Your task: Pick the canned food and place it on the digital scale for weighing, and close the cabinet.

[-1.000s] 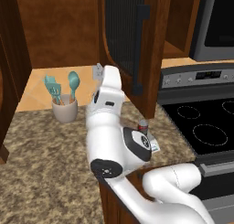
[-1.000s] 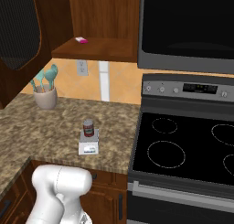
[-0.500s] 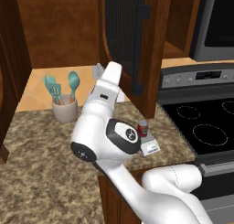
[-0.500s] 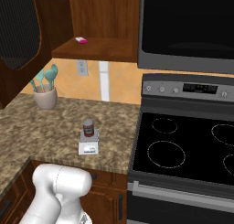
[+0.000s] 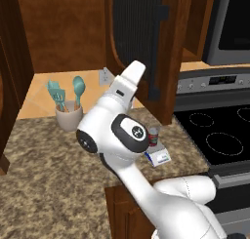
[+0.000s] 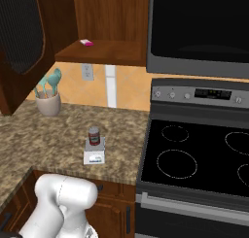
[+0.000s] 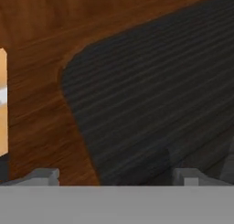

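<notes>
- Canned food (image 6: 94,135) sits upright on the digital scale (image 6: 93,156), on the granite surface (image 6: 44,140) just left of the stove (image 6: 204,154); from how it lies, you can take the placing step as done.
- Can and scale are in the same spot as a second ago in the right base view, so only the cabinet (image 5: 141,43) is left.
- What changed: over the last second the arm has swung its elbow up and left in the left base view, forearm now reaching toward the open door.
- Hand view has the door's dark ribbed panel (image 7: 155,90) very close, wood frame beside it; the hand looks almost against the door.
- Pincer (image 7: 116,176): two tips far apart at the bottom of the hand view, so it stands wide, holding nothing.
- Edges: the door swings out over the surface, its handle (image 5: 156,52) right of the forearm; the utensil cup (image 5: 67,113) stands left of the arm, near the elbow.
- Room: you likely have free space to push the door shut; watch the elbow over the can.
</notes>
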You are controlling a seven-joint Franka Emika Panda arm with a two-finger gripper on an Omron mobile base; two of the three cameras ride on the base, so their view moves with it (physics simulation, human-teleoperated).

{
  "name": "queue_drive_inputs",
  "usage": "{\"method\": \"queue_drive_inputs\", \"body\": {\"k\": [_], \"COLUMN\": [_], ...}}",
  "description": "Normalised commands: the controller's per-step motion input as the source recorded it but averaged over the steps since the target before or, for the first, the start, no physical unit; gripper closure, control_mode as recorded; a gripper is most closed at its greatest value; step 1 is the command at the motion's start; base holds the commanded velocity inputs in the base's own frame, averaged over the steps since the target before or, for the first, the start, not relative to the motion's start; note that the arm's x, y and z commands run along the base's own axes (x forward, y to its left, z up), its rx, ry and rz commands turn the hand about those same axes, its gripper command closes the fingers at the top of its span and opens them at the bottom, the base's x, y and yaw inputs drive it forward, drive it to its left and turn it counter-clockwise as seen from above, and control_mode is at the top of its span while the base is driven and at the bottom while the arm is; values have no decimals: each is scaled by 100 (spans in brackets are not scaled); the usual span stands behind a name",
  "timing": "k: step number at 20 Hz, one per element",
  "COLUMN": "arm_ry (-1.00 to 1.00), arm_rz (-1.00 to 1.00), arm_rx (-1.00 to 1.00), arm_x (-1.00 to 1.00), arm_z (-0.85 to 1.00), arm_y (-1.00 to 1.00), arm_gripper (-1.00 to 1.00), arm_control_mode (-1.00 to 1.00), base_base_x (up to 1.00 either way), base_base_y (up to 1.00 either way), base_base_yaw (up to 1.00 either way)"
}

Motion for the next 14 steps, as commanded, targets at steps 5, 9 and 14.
{"method": "queue_drive_inputs", "body": {"k": [5, 9, 14], "arm_ry": [0, 0, 1], "arm_rz": [-19, -18, -15], "arm_rx": [11, 12, 12], "arm_x": [38, 51, 68], "arm_z": [0, 0, 0], "arm_y": [-54, -64, -62], "arm_gripper": [-100, -100, -100], "arm_control_mode": [-100, -100, -100], "base_base_x": [0, 0, 0], "base_base_y": [0, 0, 0], "base_base_yaw": [0, 0, 0]}}
